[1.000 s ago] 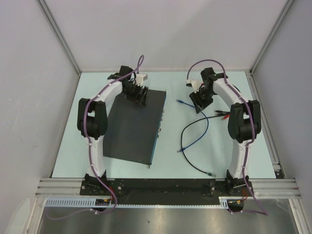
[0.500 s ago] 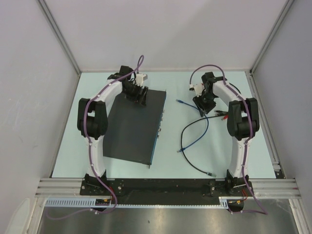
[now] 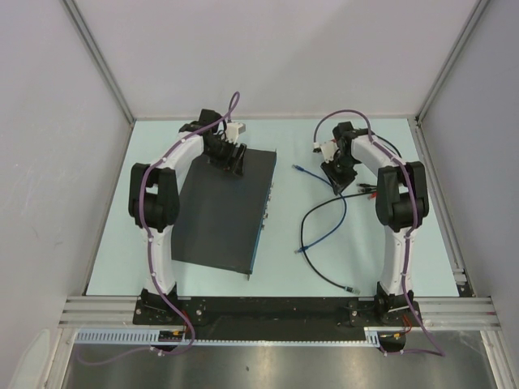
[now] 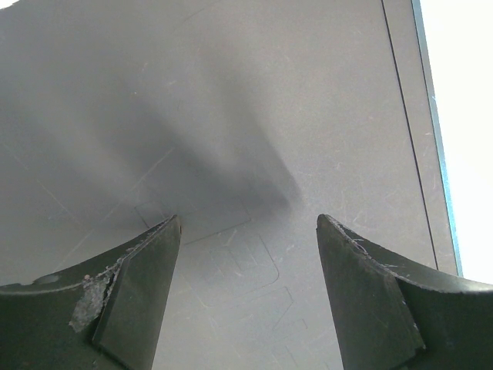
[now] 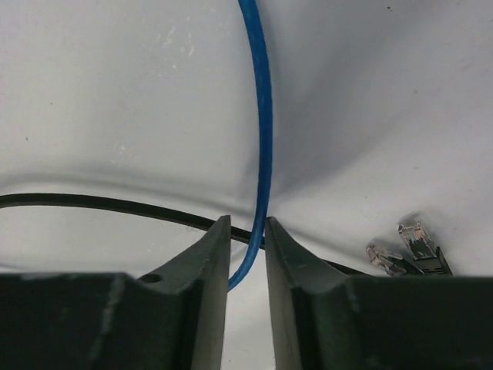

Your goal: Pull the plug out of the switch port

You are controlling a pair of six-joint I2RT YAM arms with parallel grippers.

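The switch lies left on the worktop, with the left gripper spread wide over its far end. The right gripper closely flanks the blue cable; I cannot tell whether it clamps it.

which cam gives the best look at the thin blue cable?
Right wrist: the thin blue cable is close and sharp, running through the right gripper. Top external shows most of its run, but tiny. Left wrist shows only the top of the flat black switch.

left arm, right arm – white links, black joints | purple cables | pincer fingers black – scuffed
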